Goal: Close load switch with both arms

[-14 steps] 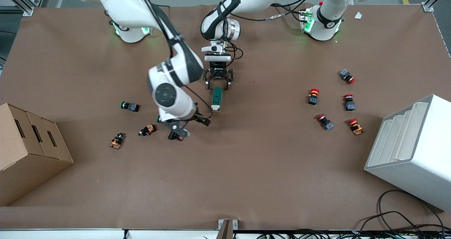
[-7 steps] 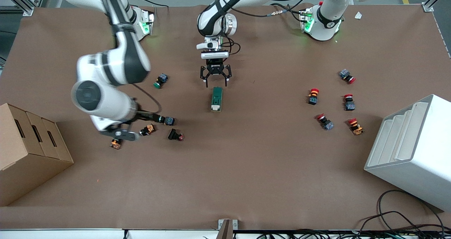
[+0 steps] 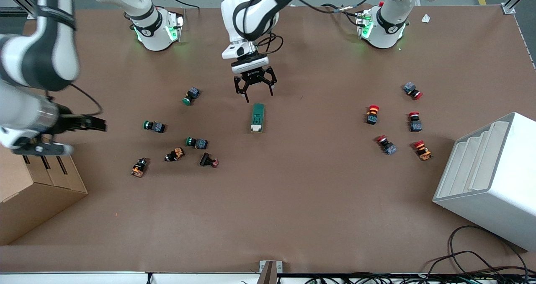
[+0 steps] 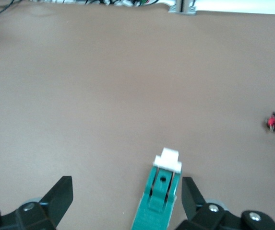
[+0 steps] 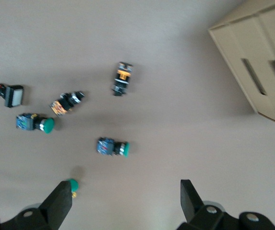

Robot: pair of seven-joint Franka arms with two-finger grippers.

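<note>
Desk (image 3: 293,200) covered in brown sheet carries the dark green elongated load switch (image 3: 257,117) with its white lever end turned toward the front camera; we take that switch as our landmark. Our left pincer (image 3: 254,92) hangs well above the switch's green end, the end farther from the front camera, fingers (image 4: 60,194) spread wide and holding nothing, and in the left wrist view the switch (image 4: 159,199) lies between them. Our right pincer (image 3: 98,125) is well apart from the switch, up over the desk toward the right arm's end, beside the brown cardboard box (image 3: 37,187), its fingers (image 5: 60,203) also spread and empty. Green-capped push buttons (image 3: 197,143) lie between switch and box; red-capped ones (image 3: 372,114) lie toward the left arm's end.
</note>
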